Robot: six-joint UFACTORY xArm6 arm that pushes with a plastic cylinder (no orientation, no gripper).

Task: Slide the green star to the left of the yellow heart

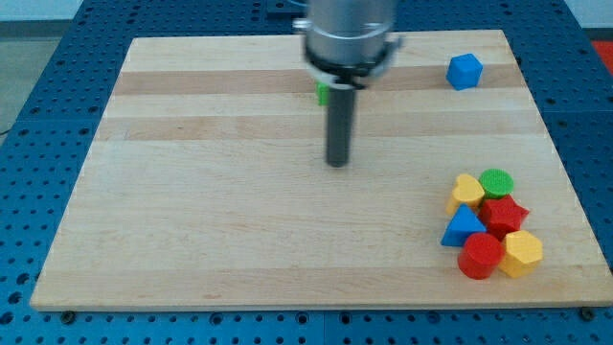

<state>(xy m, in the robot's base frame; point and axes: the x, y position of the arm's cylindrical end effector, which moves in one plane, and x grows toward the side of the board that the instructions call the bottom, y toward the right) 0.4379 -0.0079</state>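
The green star (323, 92) lies near the view's top centre, mostly hidden behind my rod, with only a sliver showing. The yellow heart (465, 192) sits at the view's right, touching the cluster of blocks there. My tip (337, 161) rests on the board just below the green star, far to the left of the yellow heart.
Beside the heart are a green cylinder (496, 181), a red star (505, 213), a blue triangle (463, 227), a red block (479, 256) and a yellow hexagon (522, 252). A blue block (465, 71) sits at the top right. The wooden board (192, 192) reaches well beyond my tip on all sides.
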